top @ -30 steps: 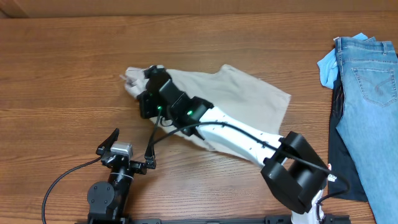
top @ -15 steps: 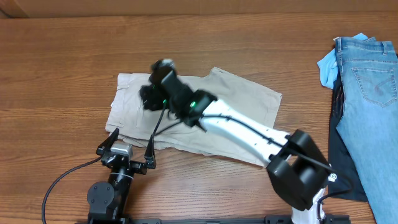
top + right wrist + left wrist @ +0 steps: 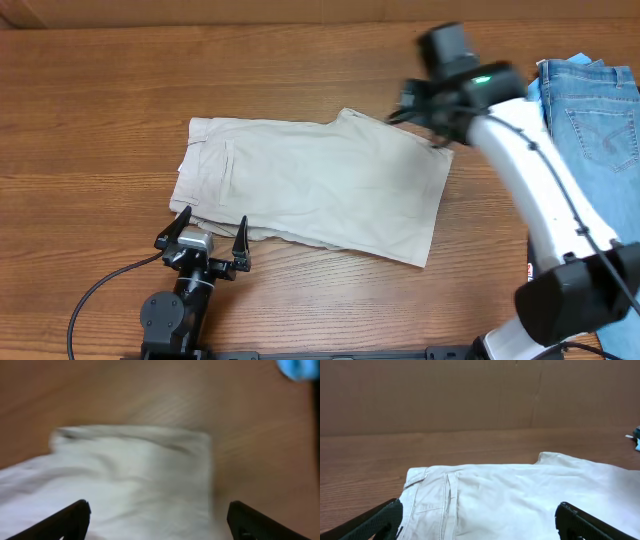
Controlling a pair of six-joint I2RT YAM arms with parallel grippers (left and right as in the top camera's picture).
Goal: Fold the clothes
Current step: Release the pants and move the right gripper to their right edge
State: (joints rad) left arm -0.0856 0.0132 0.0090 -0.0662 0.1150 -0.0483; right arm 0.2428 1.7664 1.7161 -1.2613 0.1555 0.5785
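The clothes [image 3: 310, 180], a pale beige trouser-like garment, lie spread flat across the middle of the wooden table, with the waistband and pocket seams at the left end. My left gripper [image 3: 210, 235] hovers above the table by the garment's near left edge, open and holding nothing; in the left wrist view the clothes [image 3: 520, 500] fill the space beyond its wide-apart fingers [image 3: 375, 522]. My right gripper [image 3: 420, 112] hovers, blurred, over the garment's far right corner. It is open, and the right wrist view shows the clothes [image 3: 135, 475] below the spread fingertips [image 3: 70, 517].
Blue denim jeans [image 3: 600, 150] lie at the right edge of the table on a dark cloth [image 3: 552, 250]. A small light-blue cloth [image 3: 525, 105] peeks out beside them. Bare wood table [image 3: 90, 120] surrounds the garment. A brown wall [image 3: 470, 395] stands behind.
The right gripper opened, let go of the garment's left end and swung up and to the right. The garment dropped and now lies flat. The left arm stayed put.
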